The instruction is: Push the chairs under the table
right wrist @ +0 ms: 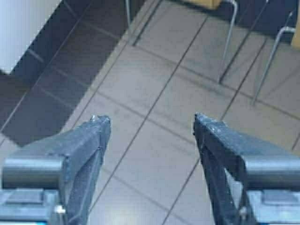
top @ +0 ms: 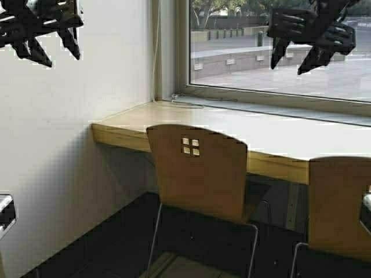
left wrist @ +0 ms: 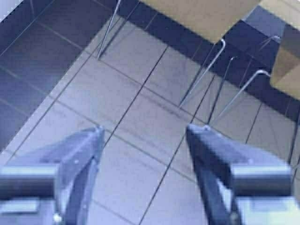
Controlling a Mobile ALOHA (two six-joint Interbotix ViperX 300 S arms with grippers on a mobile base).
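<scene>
A light-brown plywood chair (top: 197,174) with small square cut-outs in its back stands in front of the table (top: 139,124), its seat partly under the yellowish front edge. A second chair (top: 339,202) is cut off at the right edge. My left gripper (top: 55,55) and right gripper (top: 293,63) are raised high, above and short of the chairs, both open and empty. The left wrist view shows the open left gripper (left wrist: 145,133) over floor tiles, with both chairs' seats (left wrist: 201,16) (left wrist: 288,65) beyond. The right wrist view shows the open right gripper (right wrist: 152,122) and chair legs (right wrist: 227,42).
A white wall (top: 64,145) closes the left side, meeting the table's end. A large window (top: 278,52) runs behind the table, with a thin cable (top: 188,103) lying by its sill. The floor is pale tile (left wrist: 140,93) with a dark strip (left wrist: 37,61) along the wall.
</scene>
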